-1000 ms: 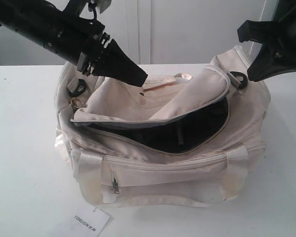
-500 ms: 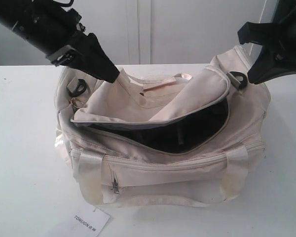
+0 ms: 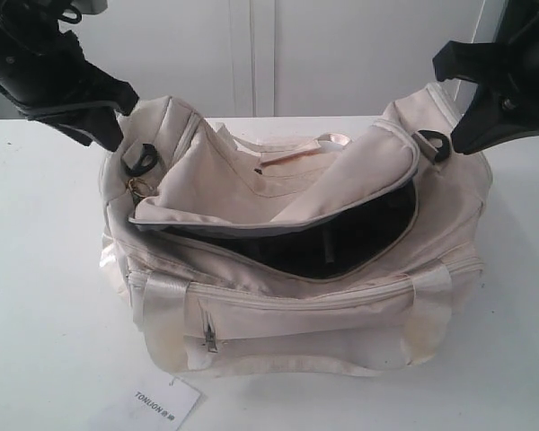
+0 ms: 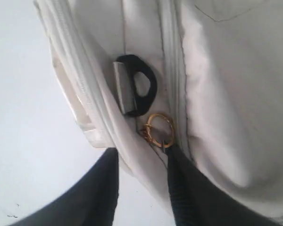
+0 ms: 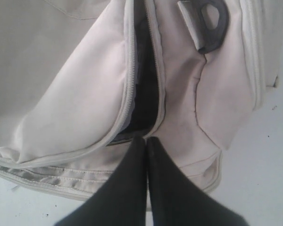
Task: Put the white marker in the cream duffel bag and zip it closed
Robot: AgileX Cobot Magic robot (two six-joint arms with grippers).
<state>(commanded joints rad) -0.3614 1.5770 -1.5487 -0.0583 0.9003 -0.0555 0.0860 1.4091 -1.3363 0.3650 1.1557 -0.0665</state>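
The cream duffel bag (image 3: 296, 296) lies on the white table with its top zipper open, the flap (image 3: 251, 189) folded back over a dark inside. The white marker is out of view. My left gripper (image 3: 123, 121) hovers open at the bag's left end. In the left wrist view, the left gripper (image 4: 142, 150) has its fingers apart just short of the gold ring zipper pull (image 4: 159, 129) and a black end ring (image 4: 139, 84). My right gripper (image 3: 461, 139) is shut and empty at the bag's right end. The right wrist view shows the right gripper (image 5: 146, 140) with its tips by the zipper's end (image 5: 146, 94).
A white paper tag printed TONLION (image 3: 166, 404) lies on the table (image 3: 45, 296) at the front left. The bag has a front zip pocket (image 3: 208, 337) and shiny strap handles (image 3: 162, 305). A second black ring (image 3: 434, 144) sits beside the right gripper.
My left gripper has pulled back leftward from above the bag's flap to the bag's left end, and its fingers now stand apart. The right gripper has stayed put.
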